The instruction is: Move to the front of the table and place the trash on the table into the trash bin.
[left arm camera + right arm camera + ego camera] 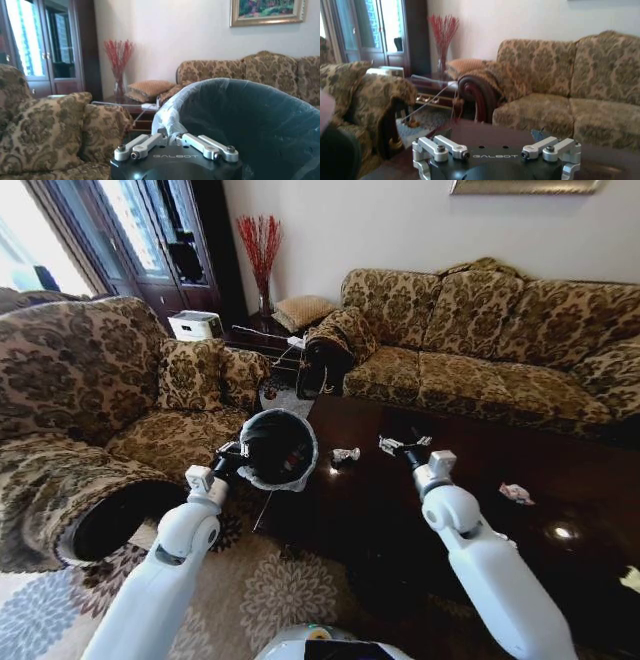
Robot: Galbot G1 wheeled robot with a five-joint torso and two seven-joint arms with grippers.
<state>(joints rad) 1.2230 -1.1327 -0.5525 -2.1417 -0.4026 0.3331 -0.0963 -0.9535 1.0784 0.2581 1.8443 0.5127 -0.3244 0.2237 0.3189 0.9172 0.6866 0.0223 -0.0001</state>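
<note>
Two end effectors, left (232, 455) gripping one trash bin (277, 448), two paper wads (345, 455) on table (480, 500)

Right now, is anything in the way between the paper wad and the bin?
Nothing visible is. The paper wad lies on the table, and the trash bin, held up by the left gripper, hangs just beside it at the table's edge. The right gripper hovers nearby.

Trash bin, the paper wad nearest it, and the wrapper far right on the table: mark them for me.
trash bin (300, 442), head view, bag-lined rim.
paper wad (345, 455), head view, its middle.
wrapper (516, 493), head view, its middle.
</note>
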